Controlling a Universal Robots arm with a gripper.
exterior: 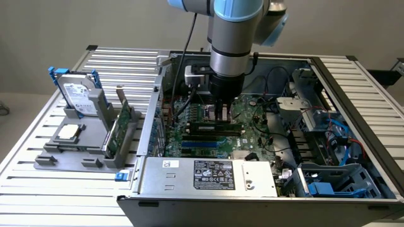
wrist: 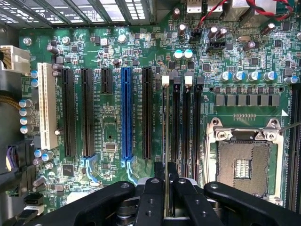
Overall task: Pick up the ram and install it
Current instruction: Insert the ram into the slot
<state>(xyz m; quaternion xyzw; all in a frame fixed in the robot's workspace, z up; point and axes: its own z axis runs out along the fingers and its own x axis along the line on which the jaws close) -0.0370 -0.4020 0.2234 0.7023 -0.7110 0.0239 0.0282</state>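
I'm on the install step: gripper (wrist: pixel 166 170) fingers clamped on the ram (wrist: pixel 167 127), edge-on above a memory slot (wrist: pixel 165 81), twelve o'clock from the power supply (exterior: pixel 208 175). Seating calls for square alignment and straight pressure.

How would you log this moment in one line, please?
claw: shut on ram | ram: edge-on, along a memory slot | seated: cannot tell | place: inside computer case

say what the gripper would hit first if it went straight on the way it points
Probably the white-latched memory slot: the gripper, shut on the ram, points straight at it. The gap between the ram and the slot is unclear.
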